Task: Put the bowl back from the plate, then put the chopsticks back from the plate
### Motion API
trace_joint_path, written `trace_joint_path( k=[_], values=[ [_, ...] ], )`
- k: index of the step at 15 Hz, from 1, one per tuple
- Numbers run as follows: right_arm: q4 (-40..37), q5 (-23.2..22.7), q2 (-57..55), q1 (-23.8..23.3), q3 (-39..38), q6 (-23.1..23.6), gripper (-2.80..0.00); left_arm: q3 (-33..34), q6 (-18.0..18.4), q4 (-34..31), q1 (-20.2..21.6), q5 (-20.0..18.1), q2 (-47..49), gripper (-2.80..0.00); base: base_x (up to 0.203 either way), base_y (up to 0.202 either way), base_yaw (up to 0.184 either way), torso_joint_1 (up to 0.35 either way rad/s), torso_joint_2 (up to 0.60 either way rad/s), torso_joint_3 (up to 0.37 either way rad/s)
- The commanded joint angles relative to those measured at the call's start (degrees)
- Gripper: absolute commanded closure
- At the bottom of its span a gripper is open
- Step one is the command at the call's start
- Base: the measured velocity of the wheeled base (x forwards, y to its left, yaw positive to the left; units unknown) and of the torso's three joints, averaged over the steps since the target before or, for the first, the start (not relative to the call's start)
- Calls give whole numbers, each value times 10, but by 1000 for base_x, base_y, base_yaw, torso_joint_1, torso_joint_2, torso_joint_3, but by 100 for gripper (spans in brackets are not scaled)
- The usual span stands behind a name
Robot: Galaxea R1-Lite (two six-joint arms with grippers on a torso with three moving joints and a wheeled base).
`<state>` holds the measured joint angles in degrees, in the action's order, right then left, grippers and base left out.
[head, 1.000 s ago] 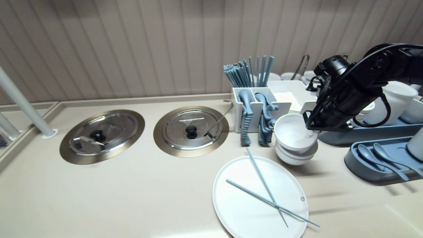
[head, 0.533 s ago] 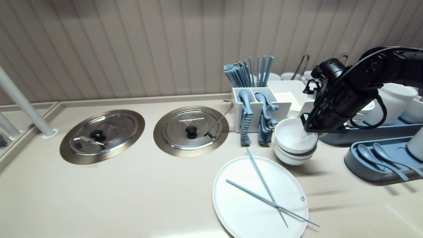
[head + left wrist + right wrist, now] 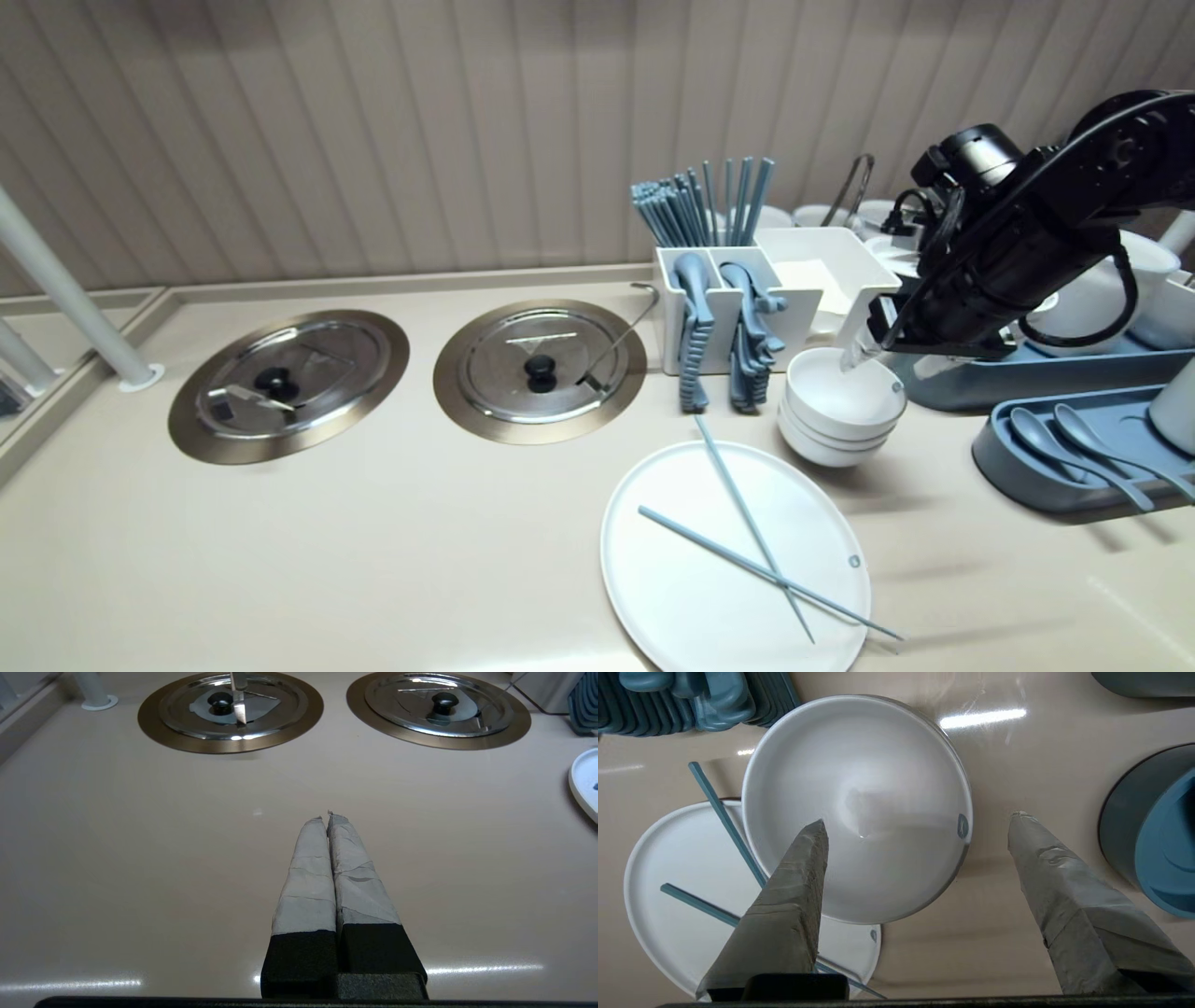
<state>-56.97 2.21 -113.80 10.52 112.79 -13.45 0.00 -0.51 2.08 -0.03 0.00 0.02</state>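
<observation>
The only markings in sight are a small blue mark (image 3: pixel 962 826) just inside the rim of the top bowl (image 3: pixel 859 788) and a similar one on the plate (image 3: pixel 709 597) near its edge (both too small to read).

The top bowl is plain glossy white, round and deep, and nothing is in it. It sits nested level on a stack of white bowls (image 3: pixel 826 448). The stack stands on the beige surface (image 3: pixel 373 560), just beyond the plate and just in front of the white cutlery caddy (image 3: pixel 714 313), with a blue tray (image 3: pixel 1055 485) of spoons (image 3: pixel 1074 443) off to its right.

The right tool (image 3: pixel 919 819) hangs directly above the top bowl with its taped fingers (image 3: pixel 794 896) spread wide. One tip is over the bowl's hollow and the other is outside the rim over the surface; it grips nothing, and neither tip appears to touch the bowl.

Two pale blue chopsticks (image 3: pixel 747 523) lie crossed on the plate, and the far end of one points towards the cutlery caddy.

The left tool (image 3: pixel 328 816) is parked low over a bare stretch of the surface, its fingers pressed together on nothing, with two round metal lids (image 3: pixel 439 704) set into the surface ahead of it.
</observation>
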Motion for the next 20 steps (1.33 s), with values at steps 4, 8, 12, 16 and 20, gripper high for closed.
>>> trace_joint_path(
  k=[4, 8, 12, 16, 20],
  values=[
    [-3, 0, 16, 3, -2, 2, -280, 4, 0, 0, 0, 0, 0, 0, 0, 0, 0, 0, 0, 0],
    [-3, -12, 29, 11, -6, 2, -280, 4, 0, 0, -1, -1, 0, 0, 0, 0, 0, 0, 0, 0],
    [-6, -18, 40, 31, -17, -1, -280, 4, 0, 0, -1, 0, 0, 0, 0, 0, 0, 0, 0, 0],
    [-6, -19, 79, 53, -40, 0, 0, 4, 0, 0, 0, 0, 0, 0, 0, 0, 0, 0, 0, 0],
    [-5, -25, 106, 76, -56, 3, 0, 4, 0, 0, 0, 0, 0, 0, 0, 0, 0, 0, 0, 0]
  ],
)
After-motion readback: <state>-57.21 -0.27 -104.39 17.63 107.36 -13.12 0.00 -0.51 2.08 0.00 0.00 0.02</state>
